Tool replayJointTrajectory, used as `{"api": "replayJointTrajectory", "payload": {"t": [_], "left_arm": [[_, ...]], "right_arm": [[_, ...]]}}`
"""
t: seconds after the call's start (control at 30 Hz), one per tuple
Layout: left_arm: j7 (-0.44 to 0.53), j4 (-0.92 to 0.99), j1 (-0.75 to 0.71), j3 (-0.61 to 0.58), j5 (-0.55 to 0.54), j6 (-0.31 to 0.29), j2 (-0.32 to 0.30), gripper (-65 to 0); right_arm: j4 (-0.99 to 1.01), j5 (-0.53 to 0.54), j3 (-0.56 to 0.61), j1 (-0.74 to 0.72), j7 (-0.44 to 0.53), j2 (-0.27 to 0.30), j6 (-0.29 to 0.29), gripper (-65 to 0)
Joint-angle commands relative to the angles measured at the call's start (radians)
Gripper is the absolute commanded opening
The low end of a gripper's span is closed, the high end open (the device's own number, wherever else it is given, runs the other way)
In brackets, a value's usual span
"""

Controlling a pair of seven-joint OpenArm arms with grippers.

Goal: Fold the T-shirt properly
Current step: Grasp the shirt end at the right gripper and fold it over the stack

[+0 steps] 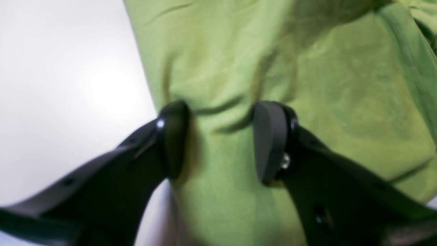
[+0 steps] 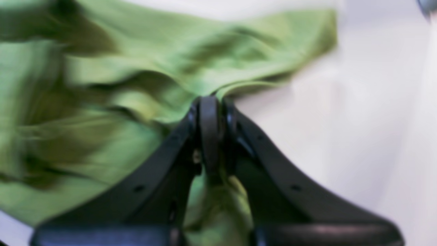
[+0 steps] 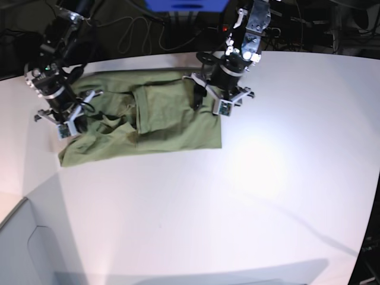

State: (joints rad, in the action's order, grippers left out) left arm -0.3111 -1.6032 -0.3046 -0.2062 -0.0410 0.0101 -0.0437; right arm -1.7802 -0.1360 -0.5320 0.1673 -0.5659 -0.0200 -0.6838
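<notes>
Cloth of the T-shirt (image 3: 160,119) lies lengthwise 9-to-3 on the worktop (image 3: 267,178), right end effector (image 2: 209,102) clamped on its 9 o'clock edge, left end effector (image 1: 220,136) part open over the 3 o'clock edge, gripping nothing.

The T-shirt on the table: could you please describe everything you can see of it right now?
The T-shirt is plain olive-green, of thin, soft-looking cloth with no print. It lies partly folded and wrinkled on the white table, one panel doubled over its middle. The right gripper is shut on a bunched fold at one end, which lifts toward the jaws. The left gripper stands open at the other end, its pads to either side of small creases; whether they press the cloth cannot be told.
</notes>
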Motion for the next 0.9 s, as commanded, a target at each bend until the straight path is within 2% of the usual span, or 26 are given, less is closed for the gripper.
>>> {"api": "replayJointTrajectory", "payload": {"t": [0.0, 0.3, 0.63, 0.87], "left_arm": [[-0.012, -0.009, -0.001, 0.000, -0.004, -0.005, 0.003, -34.1], [-0.016, -0.007, -0.001, 0.000, 0.000, -0.003, 0.003, -34.1], [-0.018, -0.007, 0.009, 0.000, 0.000, -0.003, 0.003, -34.1], [-0.018, -0.007, 0.011, 0.000, 0.002, -0.002, 0.003, -33.8]], "right_arm": [[-0.048, 0.019, 0.019, 0.004, 0.027, -0.001, -0.014, -64.8], [-0.194, 0.016, 0.321, 0.094, 0.031, -0.002, -0.014, -64.8], [-0.103, 0.014, 0.580, 0.050, 0.033, -0.002, -0.014, -64.8], [-0.033, 0.014, 0.706, -0.018, 0.033, -0.028, -0.014, -64.8]]}}
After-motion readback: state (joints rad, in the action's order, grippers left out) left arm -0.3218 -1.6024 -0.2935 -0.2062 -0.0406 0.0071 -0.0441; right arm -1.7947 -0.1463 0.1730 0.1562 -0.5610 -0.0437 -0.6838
